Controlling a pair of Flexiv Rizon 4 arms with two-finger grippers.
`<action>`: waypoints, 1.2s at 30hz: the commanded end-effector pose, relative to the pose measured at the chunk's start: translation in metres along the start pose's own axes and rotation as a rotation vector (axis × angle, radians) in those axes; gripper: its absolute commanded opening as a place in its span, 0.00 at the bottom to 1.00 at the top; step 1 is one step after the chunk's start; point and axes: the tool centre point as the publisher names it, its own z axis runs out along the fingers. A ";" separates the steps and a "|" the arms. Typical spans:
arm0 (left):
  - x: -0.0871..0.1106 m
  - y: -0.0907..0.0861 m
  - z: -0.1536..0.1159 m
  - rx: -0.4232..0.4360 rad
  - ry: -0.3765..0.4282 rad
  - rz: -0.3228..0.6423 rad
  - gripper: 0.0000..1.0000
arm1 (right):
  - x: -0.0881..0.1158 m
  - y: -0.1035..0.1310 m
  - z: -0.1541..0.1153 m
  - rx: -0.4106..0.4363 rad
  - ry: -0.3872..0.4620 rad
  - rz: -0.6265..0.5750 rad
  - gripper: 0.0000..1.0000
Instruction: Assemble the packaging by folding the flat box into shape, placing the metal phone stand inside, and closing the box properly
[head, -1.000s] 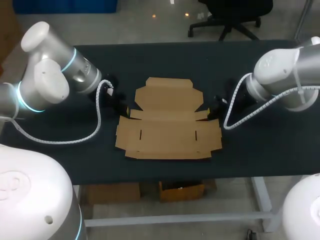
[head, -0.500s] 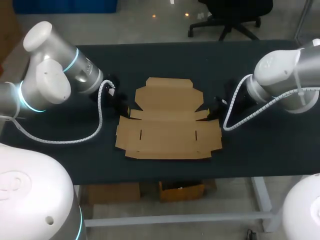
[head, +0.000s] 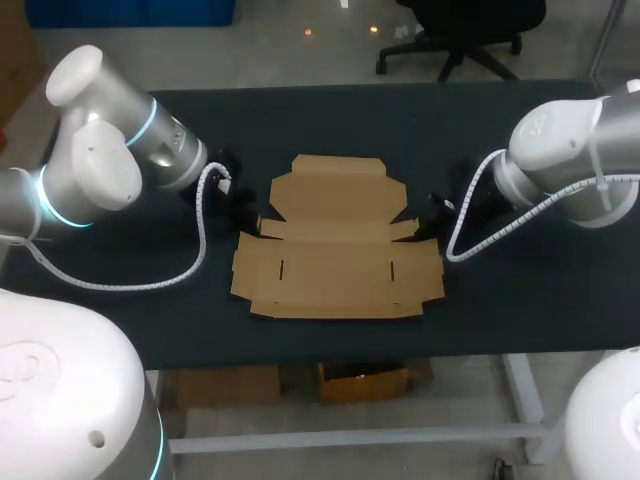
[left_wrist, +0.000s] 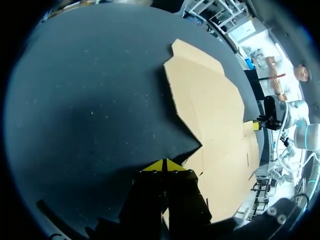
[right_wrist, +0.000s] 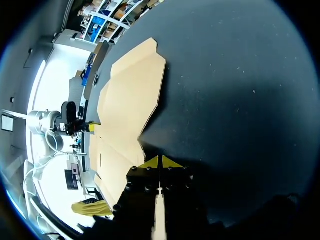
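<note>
A flat brown cardboard box blank (head: 336, 252) lies unfolded in the middle of the black table (head: 300, 130). My left gripper (head: 252, 221) sits shut at the blank's left edge, by the notch between the flaps. In the left wrist view its yellow tips (left_wrist: 163, 165) meet just at the cardboard (left_wrist: 215, 115), and my other arm's gripper (left_wrist: 258, 124) shows at the far side. My right gripper (head: 421, 224) is shut at the blank's right edge; its tips (right_wrist: 159, 162) touch each other beside the cardboard (right_wrist: 131, 100). No metal phone stand is in view.
Each arm trails a white cable (head: 200, 250) over the table beside the blank, the right one (head: 470, 235) looping near the right flap. The table's front edge (head: 330, 355) runs close below the blank.
The left arm's elbow shifted slightly; both grippers and the blank stay where they were.
</note>
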 end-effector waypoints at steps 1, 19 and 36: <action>0.004 0.005 0.007 0.002 -0.004 0.006 0.00 | -0.001 -0.001 -0.002 0.001 0.010 0.000 0.00; 0.011 0.003 0.010 0.006 -0.003 0.026 0.00 | 0.003 0.000 -0.003 -0.001 0.009 -0.005 0.00; 0.020 0.003 0.007 0.017 0.024 0.048 0.00 | 0.006 0.000 -0.003 -0.002 0.010 -0.013 0.00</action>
